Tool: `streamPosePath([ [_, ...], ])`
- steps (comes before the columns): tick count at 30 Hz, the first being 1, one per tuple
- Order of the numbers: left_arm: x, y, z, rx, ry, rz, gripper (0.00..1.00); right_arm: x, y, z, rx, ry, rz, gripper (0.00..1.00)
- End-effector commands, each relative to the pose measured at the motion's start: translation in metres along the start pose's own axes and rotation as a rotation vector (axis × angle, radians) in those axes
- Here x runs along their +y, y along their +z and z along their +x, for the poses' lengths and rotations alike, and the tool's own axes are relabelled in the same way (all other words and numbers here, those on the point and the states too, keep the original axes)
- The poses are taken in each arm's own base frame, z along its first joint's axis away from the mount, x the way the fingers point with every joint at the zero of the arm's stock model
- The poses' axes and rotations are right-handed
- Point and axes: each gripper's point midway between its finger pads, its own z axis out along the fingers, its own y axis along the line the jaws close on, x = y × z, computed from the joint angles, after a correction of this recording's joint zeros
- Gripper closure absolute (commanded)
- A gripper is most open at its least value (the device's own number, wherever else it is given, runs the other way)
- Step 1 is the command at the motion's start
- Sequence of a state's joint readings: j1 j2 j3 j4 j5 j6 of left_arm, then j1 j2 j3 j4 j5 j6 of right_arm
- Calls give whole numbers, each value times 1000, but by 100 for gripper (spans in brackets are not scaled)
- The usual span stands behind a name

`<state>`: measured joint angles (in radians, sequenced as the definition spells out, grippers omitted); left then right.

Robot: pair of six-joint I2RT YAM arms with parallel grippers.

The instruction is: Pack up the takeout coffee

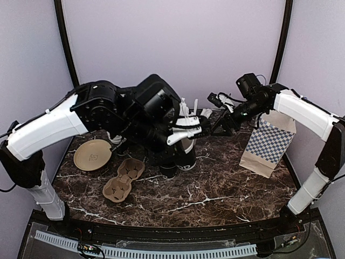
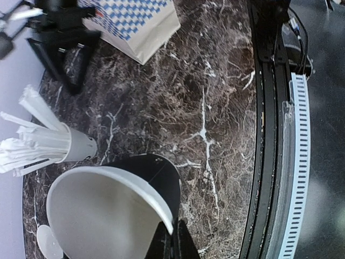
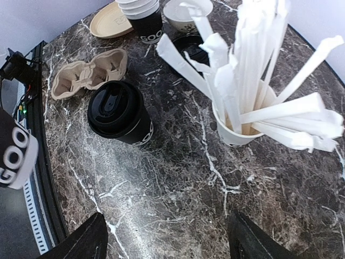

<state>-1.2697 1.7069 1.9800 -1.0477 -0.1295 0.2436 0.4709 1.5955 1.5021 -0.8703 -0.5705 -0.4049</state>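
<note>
The takeout coffee [image 3: 117, 112], a black cup with a black lid, stands upright beside the brown cup carrier [image 3: 89, 75]. In the top view it [image 1: 168, 171] is partly hidden under my left arm. My left gripper [image 2: 173, 244] is shut on the rim of a lidless black cup with a white inside [image 2: 102, 216] and holds it above the table, right of the coffee [image 1: 186, 156]. My right gripper [image 3: 167, 248] is open and empty. It hovers over bare table to the right of the coffee and the white straw cup [image 3: 237, 132].
A checkered paper bag [image 1: 269, 143] stands at the right. A tan plate [image 1: 92, 155] lies at the left behind the carrier [image 1: 124, 178]. A stack of lidless cups [image 3: 145, 19], black lids [image 3: 188, 46] and a white bowl [image 3: 186, 11] sit at the back.
</note>
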Motion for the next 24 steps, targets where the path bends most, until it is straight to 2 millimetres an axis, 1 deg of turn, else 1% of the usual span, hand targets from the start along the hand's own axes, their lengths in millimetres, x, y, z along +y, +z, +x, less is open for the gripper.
streamPosePath([
  [1,-28,37,12,47,149,57,100,-6,-24,-16,-80,-2,63,22],
  [2,-32,44,12,44,161,68,100,-7,-25,-17,-84,2,68,22],
  [3,-38,52,17,58,178,86,100,-9,-26,-17,-87,8,73,22],
  [4,-40,60,14,43,185,88,100,-10,-26,-17,-90,10,77,22],
  [5,-45,69,20,54,195,104,100,-11,-27,-18,-95,11,80,22],
  [6,-50,80,22,54,201,114,100,-11,-28,-19,-100,12,82,22],
  [7,-54,86,19,42,203,127,100,-11,-29,-19,-101,13,83,22],
  [8,-59,97,24,59,208,139,100,-11,-29,-19,-103,13,83,22],
  [9,-62,101,22,54,209,146,100,-11,-29,-20,-105,13,82,22],
  [12,-72,123,29,78,215,176,100,-10,-29,-19,-105,13,76,22],
  [13,-72,126,28,73,214,176,99,-10,-28,-19,-106,14,73,22],
  [14,-74,133,31,85,213,177,99,-10,-27,-19,-107,14,69,22],
  [15,-74,137,31,84,212,173,97,-9,-27,-19,-107,14,65,22],
  [16,-76,143,35,101,213,176,96,-9,-26,-18,-107,17,61,22],
  [21,-78,164,48,148,219,169,93,-8,-24,-18,-111,17,49,22],
  [24,-78,170,50,159,220,163,91,-7,-24,-18,-111,15,45,22],
])
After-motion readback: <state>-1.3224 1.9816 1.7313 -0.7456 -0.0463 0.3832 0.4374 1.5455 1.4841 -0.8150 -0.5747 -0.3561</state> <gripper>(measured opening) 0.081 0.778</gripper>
